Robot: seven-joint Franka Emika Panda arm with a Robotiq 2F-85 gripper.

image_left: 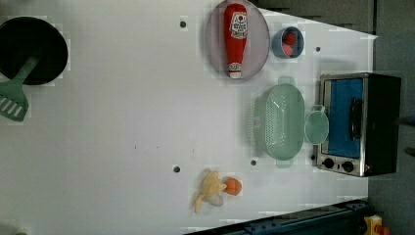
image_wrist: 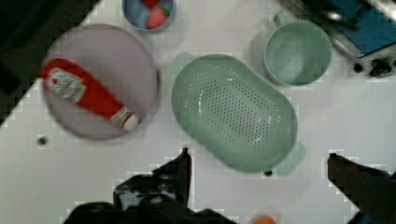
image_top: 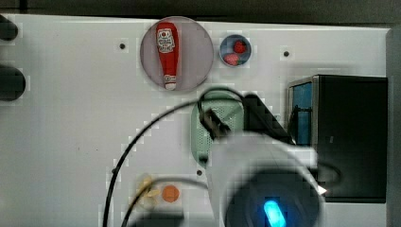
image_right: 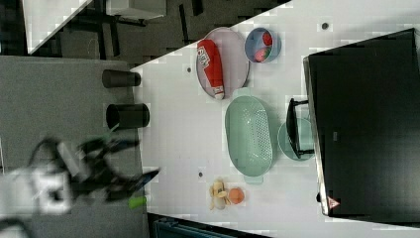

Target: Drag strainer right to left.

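The ketchup bottle (image_left: 235, 39) carries a label, but its print cannot be read.

Mint-green strainer (image_left: 284, 121), dotted perforations; red ketchup bottle (image_left: 235, 37); blue-fronted oven (image_left: 359, 123).

Wide bare table (image_left: 122, 122) across the left view's left and middle. The strainer (image_left: 284, 122) is hemmed in: plate (image_left: 215, 49) with ketchup (image_left: 235, 39) just above, cup (image_left: 316, 127) touching its right, oven (image_left: 362, 125) beyond, banana (image_left: 210, 191) lower down.

Mint-green strainer (image_right: 248, 135) between ketchup plate (image_right: 233, 52) and cup (image_right: 286, 141).
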